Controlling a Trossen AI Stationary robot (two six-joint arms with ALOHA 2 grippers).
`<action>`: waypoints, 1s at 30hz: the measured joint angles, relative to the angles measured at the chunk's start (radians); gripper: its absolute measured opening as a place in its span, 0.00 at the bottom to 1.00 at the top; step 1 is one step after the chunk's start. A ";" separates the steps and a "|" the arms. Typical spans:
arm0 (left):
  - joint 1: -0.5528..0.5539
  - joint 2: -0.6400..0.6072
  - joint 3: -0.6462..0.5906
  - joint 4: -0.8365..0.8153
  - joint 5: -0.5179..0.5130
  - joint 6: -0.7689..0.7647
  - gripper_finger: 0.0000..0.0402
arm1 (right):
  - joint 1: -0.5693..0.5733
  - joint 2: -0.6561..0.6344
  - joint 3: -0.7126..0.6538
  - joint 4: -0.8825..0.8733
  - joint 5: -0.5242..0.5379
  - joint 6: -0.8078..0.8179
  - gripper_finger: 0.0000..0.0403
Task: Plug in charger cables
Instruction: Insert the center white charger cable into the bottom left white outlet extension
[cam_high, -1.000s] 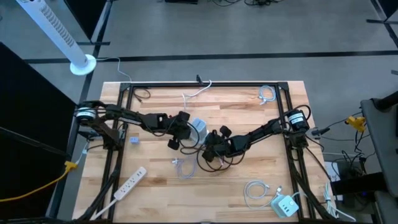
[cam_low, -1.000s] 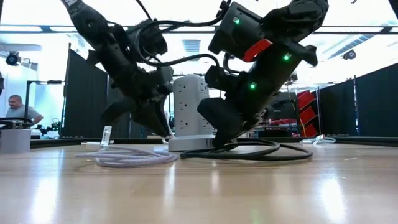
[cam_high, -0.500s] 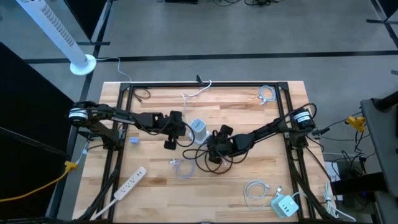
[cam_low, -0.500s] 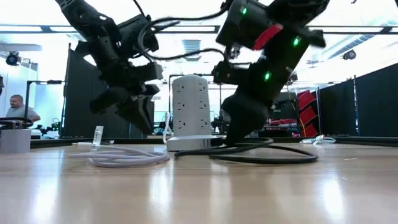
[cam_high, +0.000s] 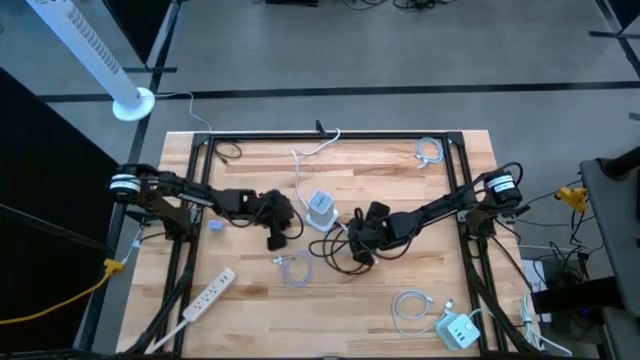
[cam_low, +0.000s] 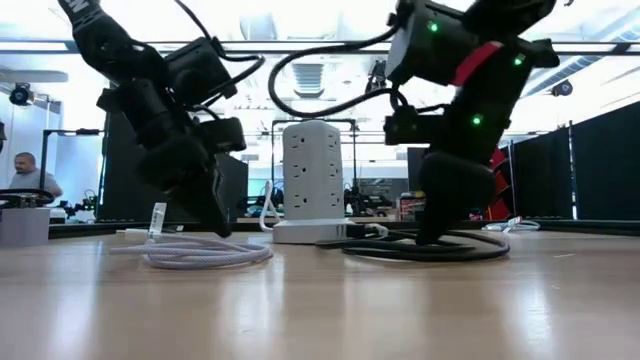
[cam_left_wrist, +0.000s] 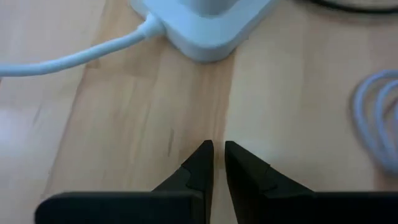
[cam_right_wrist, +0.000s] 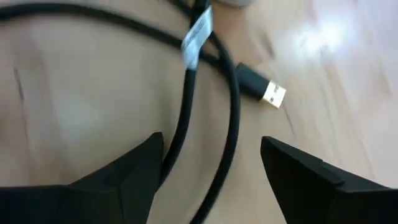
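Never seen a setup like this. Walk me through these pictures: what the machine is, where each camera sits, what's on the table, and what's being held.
It is a robot with two dark arms at a wooden table. One camera looks straight down, one sits at table height, and one rides on each wrist.

In the middle stands a white socket tower. A black charger cable lies looped beside it, and the right wrist view shows its plug lying free on the wood. White charger cables lie nearby. A long power strip and a small charger block sit near the front edge.

The left tool is shut and holds nothing, hovering just short of the tower's base. The right tool is open over the black cable, gripping nothing.
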 joint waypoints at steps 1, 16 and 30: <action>-0.005 0.000 0.000 0.007 0.000 -0.019 0.07 | 0.004 -0.004 0.000 -0.035 -0.021 -0.008 0.62; -0.023 0.004 0.002 0.193 -0.005 -0.361 0.07 | -0.039 -0.350 0.016 -0.463 0.106 -0.355 0.52; -0.042 -0.035 0.151 0.459 -0.037 -0.369 0.07 | -0.123 -0.784 0.016 -0.474 0.237 0.063 0.44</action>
